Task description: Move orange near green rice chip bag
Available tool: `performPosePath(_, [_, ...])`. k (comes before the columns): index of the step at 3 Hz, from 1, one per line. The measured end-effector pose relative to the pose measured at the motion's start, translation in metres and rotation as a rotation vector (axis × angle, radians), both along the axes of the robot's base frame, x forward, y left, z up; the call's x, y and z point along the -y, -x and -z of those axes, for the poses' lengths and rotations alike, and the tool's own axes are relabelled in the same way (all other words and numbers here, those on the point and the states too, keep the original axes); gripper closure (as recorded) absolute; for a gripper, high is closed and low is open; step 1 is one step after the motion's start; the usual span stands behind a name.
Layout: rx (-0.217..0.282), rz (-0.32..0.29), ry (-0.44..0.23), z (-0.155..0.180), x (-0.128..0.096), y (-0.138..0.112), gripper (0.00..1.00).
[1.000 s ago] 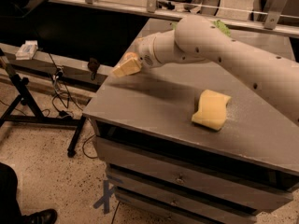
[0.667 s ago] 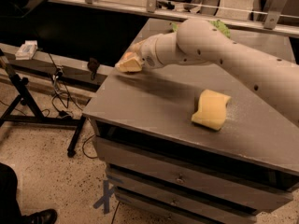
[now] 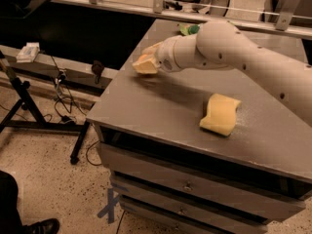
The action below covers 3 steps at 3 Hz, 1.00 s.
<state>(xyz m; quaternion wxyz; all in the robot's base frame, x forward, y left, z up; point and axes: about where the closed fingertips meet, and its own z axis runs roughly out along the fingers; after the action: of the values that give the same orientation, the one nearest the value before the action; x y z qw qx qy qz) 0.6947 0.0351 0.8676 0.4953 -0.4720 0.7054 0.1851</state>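
Observation:
My gripper (image 3: 145, 63) hovers just above the table's far left part, at the end of the white arm that reaches in from the right. It is shut on the orange (image 3: 150, 50), which shows only as a small orange-tinted lump between the fingers. The green rice chip bag (image 3: 189, 29) lies at the table's far edge, mostly hidden behind the arm. Only a small bright green corner of it shows, up and to the right of the gripper.
A pale yellow wavy sponge (image 3: 220, 113) lies on the grey table (image 3: 146, 106) toward the front right. Drawers sit under the tabletop. To the left, the floor holds a black stand (image 3: 29, 106) and cables. A dark shoe (image 3: 41, 225) is at the bottom left.
The gripper has moved right and slightly farther back across the table, toward the green bag, with the orange lump still in it. The sponge has not moved.

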Motion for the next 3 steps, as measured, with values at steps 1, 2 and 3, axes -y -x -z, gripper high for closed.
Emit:
performPosePath(1, [0.062,0.042,0.012,-0.034,0.037,-0.014,1.00])
performPosePath(2, [0.136,0.126,0.049,-0.079,0.097,-0.040,1.00])
performPosePath(3, [0.136,0.126,0.049,-0.079,0.097,-0.040,1.00])
